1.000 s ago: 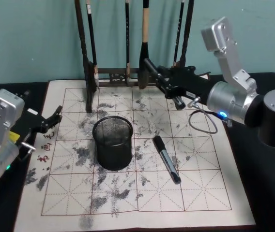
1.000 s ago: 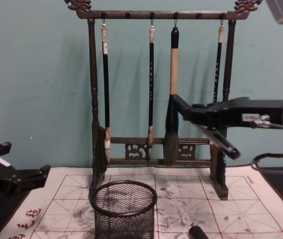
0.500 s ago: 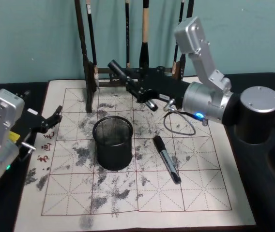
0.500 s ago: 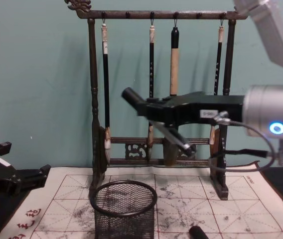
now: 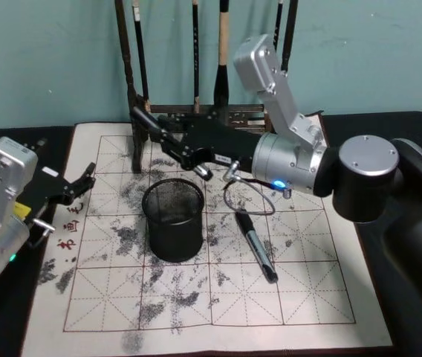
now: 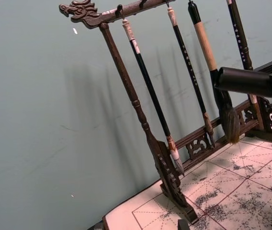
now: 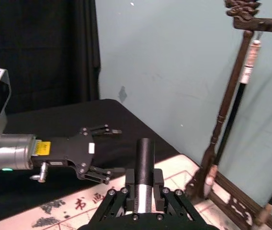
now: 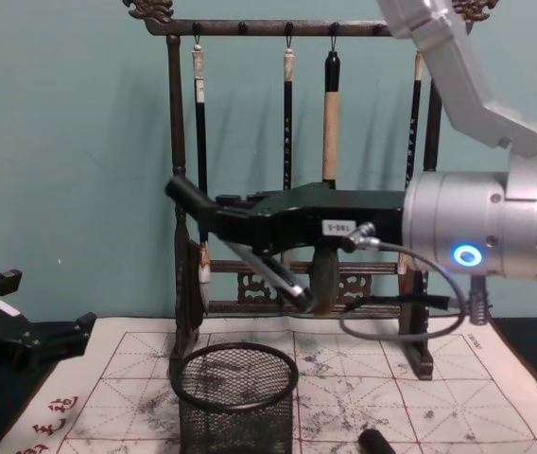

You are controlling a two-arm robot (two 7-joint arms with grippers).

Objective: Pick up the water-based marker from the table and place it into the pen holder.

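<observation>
Your held marker runs on a slant in the chest view. Its capped end points to the upper left, in front of the brush rack. Its other end drops to the lower right and hangs above the pen holder, clear of the rim. In the head view the same long axis runs from upper left to lower right, just above the cup and a little behind it.

Your right arm comes in from the right of the frame and stretches leftward across the mat. The forearm is roughly level and the elbow link rises toward the top edge. The right gripper is clamped around the middle of the held marker. In the right wrist view the barrel sits squarely between the two fingers.

A second marker lies flat on the mat at centre right of the head view. It is beside the pen holder but not touching it, and its long axis runs from upper left to lower right.

Your left gripper sits parked at the left edge of the mat. Its fingers are spread apart and hold nothing.
</observation>
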